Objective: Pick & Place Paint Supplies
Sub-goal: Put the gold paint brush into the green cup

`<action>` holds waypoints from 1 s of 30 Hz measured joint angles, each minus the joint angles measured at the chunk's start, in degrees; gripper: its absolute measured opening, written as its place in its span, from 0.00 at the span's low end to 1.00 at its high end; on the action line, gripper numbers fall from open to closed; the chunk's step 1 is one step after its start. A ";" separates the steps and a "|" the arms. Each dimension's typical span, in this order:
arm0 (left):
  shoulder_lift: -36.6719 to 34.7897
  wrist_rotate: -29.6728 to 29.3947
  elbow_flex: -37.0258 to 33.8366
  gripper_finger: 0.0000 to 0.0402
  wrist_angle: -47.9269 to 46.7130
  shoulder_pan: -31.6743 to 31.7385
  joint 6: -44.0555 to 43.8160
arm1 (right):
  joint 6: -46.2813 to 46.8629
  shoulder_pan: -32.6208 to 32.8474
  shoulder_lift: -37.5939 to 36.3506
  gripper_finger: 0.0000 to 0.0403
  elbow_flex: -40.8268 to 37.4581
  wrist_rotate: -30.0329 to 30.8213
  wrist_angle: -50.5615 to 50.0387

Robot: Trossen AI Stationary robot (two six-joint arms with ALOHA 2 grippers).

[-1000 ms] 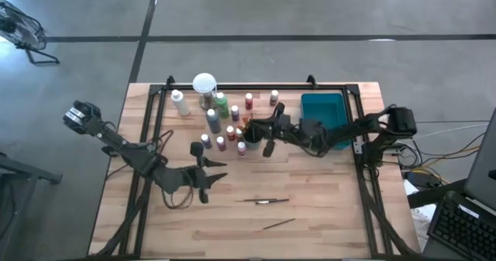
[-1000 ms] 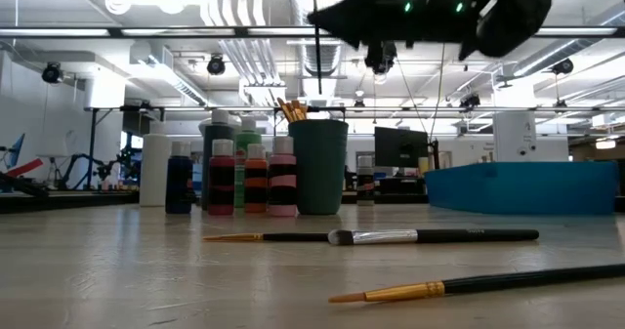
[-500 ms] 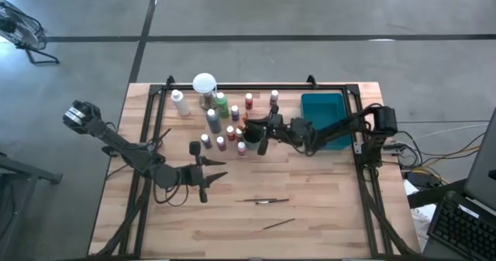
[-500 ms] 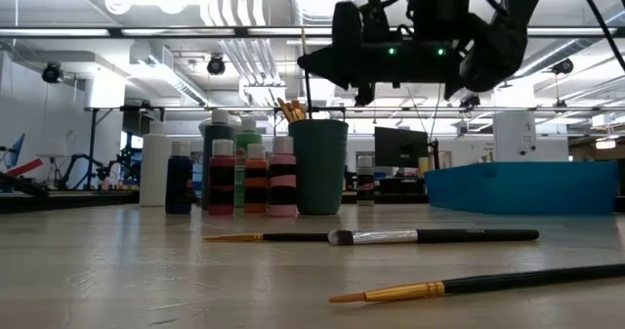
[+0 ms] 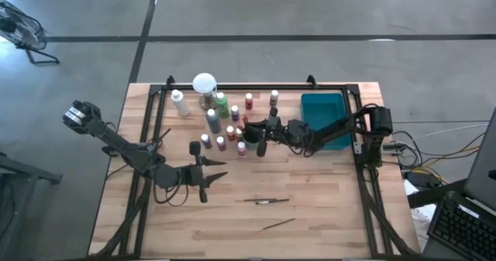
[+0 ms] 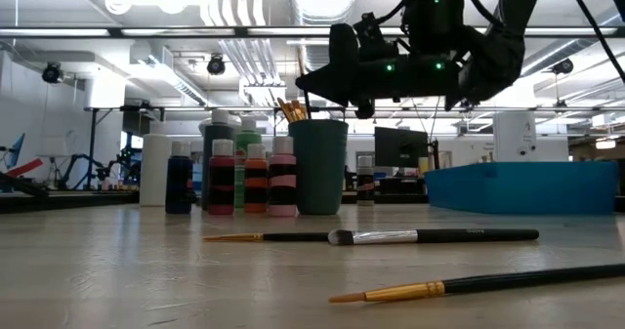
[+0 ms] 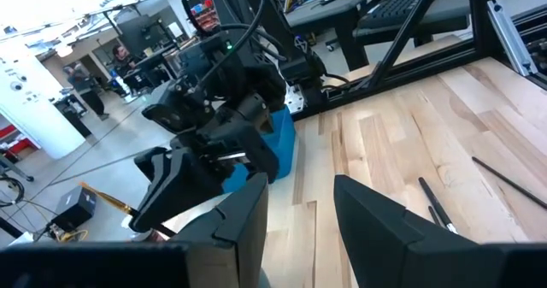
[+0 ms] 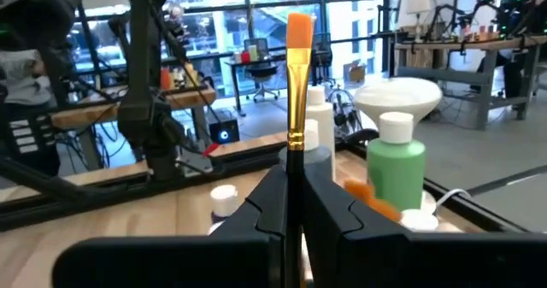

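While pinched upright in the right claw (image 8: pixel 293 204), thin brush (image 8: pixel 297 108), dark handle, gold ferrule, orange bristles.

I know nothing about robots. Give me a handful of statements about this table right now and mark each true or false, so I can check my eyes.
1. The right gripper is shut on a brush with orange bristles. True.
2. Two brushes lie loose on the wooden table. True.
3. The teal tray is full of bottles. False: nothing shows inside it.
4. The left gripper holds a bottle. False: its fingers hold nothing, away from the bottles.
5. The dark cup lies tipped over. False: it stands upright with brushes in it.
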 joint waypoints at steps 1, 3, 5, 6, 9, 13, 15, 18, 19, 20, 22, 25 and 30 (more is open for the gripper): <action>0.01 0.01 0.00 0.35 0.00 0.00 0.00 | 0.05 0.00 0.00 0.03 -0.09 0.00 -0.04; 0.01 0.01 0.00 0.35 0.01 0.00 0.01 | 0.10 -0.09 -0.07 0.03 -0.14 0.02 -1.63; 0.02 0.01 0.00 0.35 0.02 0.00 0.02 | 0.10 -0.13 -0.04 0.03 -0.20 0.04 -3.49; 0.02 0.01 0.00 0.35 0.02 0.00 0.02 | 0.08 -0.12 -0.04 0.03 -0.20 0.04 -4.28; 0.02 0.01 0.00 0.35 0.04 0.00 0.02 | 0.14 -0.11 -0.07 0.03 -0.20 0.04 -6.59; 0.02 0.01 0.17 0.35 0.03 0.00 0.02 | 0.23 -0.14 -0.07 0.03 -0.23 0.04 -8.03; 0.02 0.01 0.33 0.35 0.03 0.00 0.06 | 0.27 -0.17 -0.07 0.03 -0.23 0.04 -8.87; 0.02 0.01 0.50 0.35 0.07 0.00 0.58 | 0.38 -0.17 -0.07 0.03 -0.23 0.05 -9.23; 0.02 0.01 0.52 0.35 0.04 0.00 0.76 | 0.55 -0.17 -0.09 0.03 -0.23 0.07 -9.65; 0.02 0.01 0.52 0.35 0.04 0.00 0.76 | 0.56 -0.17 -0.09 0.03 -0.23 0.25 -9.92; 0.02 0.01 0.52 0.35 0.04 0.00 0.76 | 0.60 -0.17 -0.09 0.03 -0.23 0.44 -10.19; 0.02 0.01 0.54 0.35 0.03 0.00 0.76 | 0.69 -0.17 -0.11 0.03 -0.23 0.45 -10.27; 0.02 0.01 0.55 0.35 0.02 0.01 0.74 | 0.71 -0.17 -0.11 0.03 -0.23 0.48 -10.37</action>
